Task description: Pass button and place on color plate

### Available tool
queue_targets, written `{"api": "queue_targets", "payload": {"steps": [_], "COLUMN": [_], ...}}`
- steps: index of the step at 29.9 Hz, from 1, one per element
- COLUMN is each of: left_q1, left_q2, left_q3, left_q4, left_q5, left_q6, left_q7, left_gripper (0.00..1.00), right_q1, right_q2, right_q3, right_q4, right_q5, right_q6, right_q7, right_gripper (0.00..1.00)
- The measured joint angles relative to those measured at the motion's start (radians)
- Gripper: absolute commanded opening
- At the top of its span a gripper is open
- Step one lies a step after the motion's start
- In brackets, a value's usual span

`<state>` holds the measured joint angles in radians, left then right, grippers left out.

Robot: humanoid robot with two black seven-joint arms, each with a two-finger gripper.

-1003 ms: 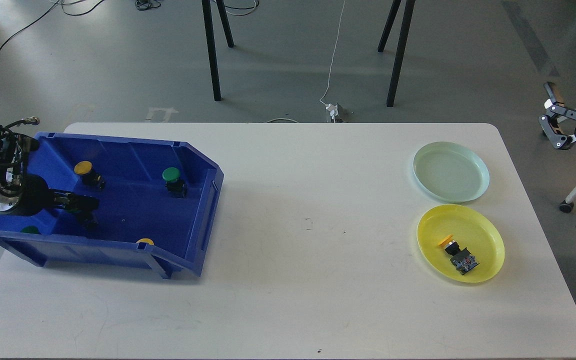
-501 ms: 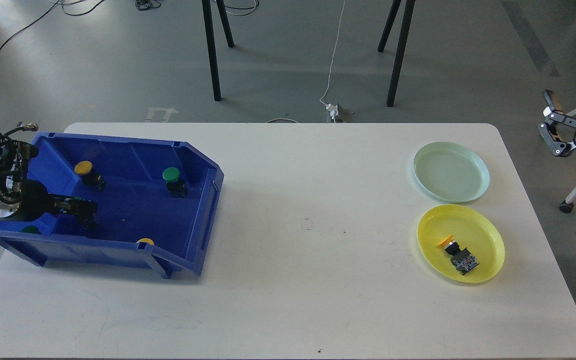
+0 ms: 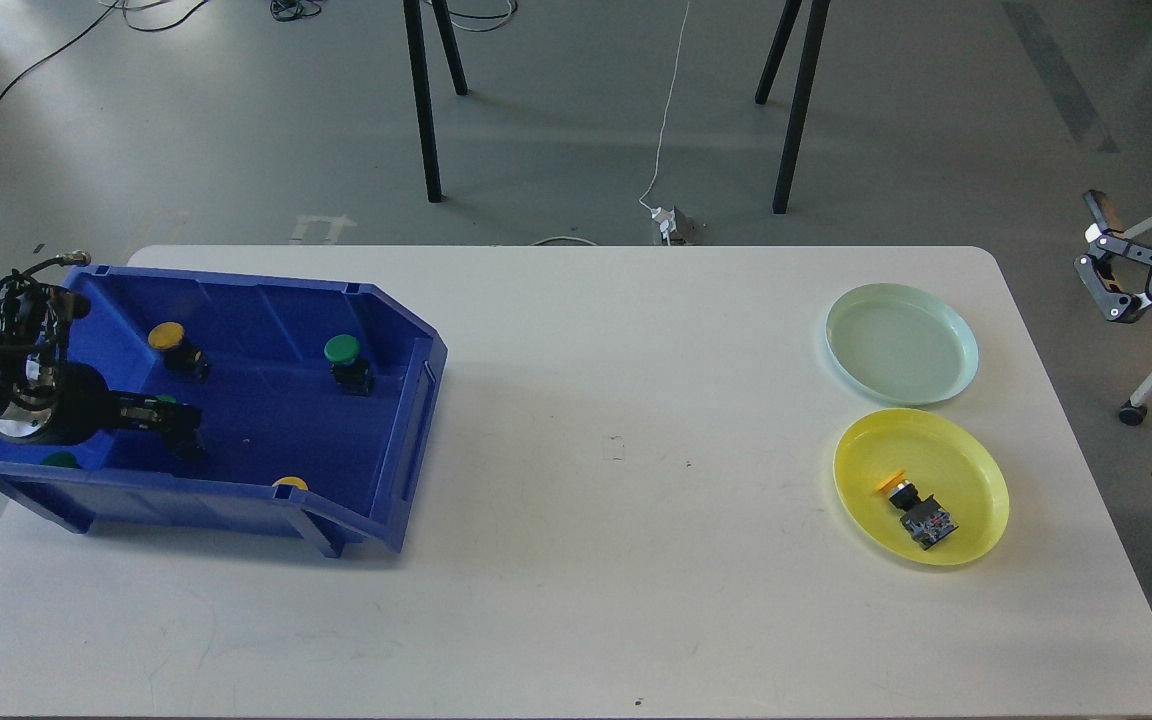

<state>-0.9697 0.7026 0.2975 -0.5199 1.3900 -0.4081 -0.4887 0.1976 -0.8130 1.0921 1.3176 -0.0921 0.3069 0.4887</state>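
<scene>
Black left gripper (image 3: 176, 425) nudged slightly toward 3 o'clock inside blue plastic bin (image 3: 406, 400), finger state unclear, right gripper (image 3: 1101, 255) open, slightly lower.

Deep blue bin (image 3: 406, 400) is sitting on an off-white table (image 3: 576, 560), holding a green-capped button (image 3: 342, 350) and a yellow-capped one (image 3: 167, 336), both on black bodies. One plate's looking pale mint green (image 3: 956, 335), the other bright yellow (image 3: 981, 475), and it's carrying a yellow-capped black button (image 3: 911, 500). Floor's showing plain grey (image 3: 576, 130)
</scene>
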Motion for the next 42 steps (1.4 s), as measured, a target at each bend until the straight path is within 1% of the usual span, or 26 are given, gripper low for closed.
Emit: {"api": "queue_targets", "payload": {"steps": [10,14,18,21,24,28,32,34,37,40,42], "left_q1": [-0.002,-0.016,-0.072,-0.125,-0.150,-0.155,-0.154,-0.150,-0.149,-0.150,-0.146], "left_q2": [-0.001,0.016,0.100,0.194,0.303,0.441,0.544,0.558,0.559,0.502,0.425], "left_q3": [-0.002,-0.009,-0.013,-0.031,-0.079,-0.184,-0.339,-0.402,-0.459,-0.507,-0.520], "left_q4": [-0.004,-0.043,-0.154,-0.288,-0.424,-0.571,-0.687,-0.723,-0.766,-0.799,-0.812], "left_q5": [0.000,-0.002,-0.003,-0.003,-0.002,-0.002,-0.010,-0.056,-0.217,-0.395,-0.514], "left_q6": [0.002,-0.011,-0.038,-0.064,-0.073,-0.080,-0.081,-0.081,-0.081,-0.081,-0.081], "left_q7": [0.000,0.000,0.000,0.000,0.000,0.000,0.000,0.000,0.000,0.000,0.000], "left_gripper": [0.08,0.08,0.08,0.08,0.08,0.08,0.08,0.08,0.08,0.08,0.08], "right_q1": [-0.010,-0.014,-0.015,-0.015,-0.015,-0.015,-0.014,-0.014,-0.014,-0.013,-0.012], "right_q2": [0.000,0.000,0.000,0.000,0.001,0.002,0.003,0.005,0.008,0.010,0.012], "right_q3": [0.000,0.000,0.000,0.000,0.000,0.000,0.000,0.000,0.000,0.000,-0.001], "right_q4": [0.000,0.000,0.000,0.000,0.000,0.000,0.000,0.000,0.004,0.007,0.008], "right_q5": [0.000,0.000,0.000,0.000,0.000,0.000,0.000,0.000,0.000,0.000,-0.001], "right_q6": [0.000,0.000,0.000,0.000,0.000,0.000,0.000,0.000,0.000,0.000,0.000], "right_q7": [0.000,0.000,0.000,0.000,0.000,0.000,0.000,0.000,0.000,0.000,0.000], "right_gripper": [0.96,0.96,0.96,0.96,0.96,0.96,0.96,0.96,0.96,0.96,0.96]}}
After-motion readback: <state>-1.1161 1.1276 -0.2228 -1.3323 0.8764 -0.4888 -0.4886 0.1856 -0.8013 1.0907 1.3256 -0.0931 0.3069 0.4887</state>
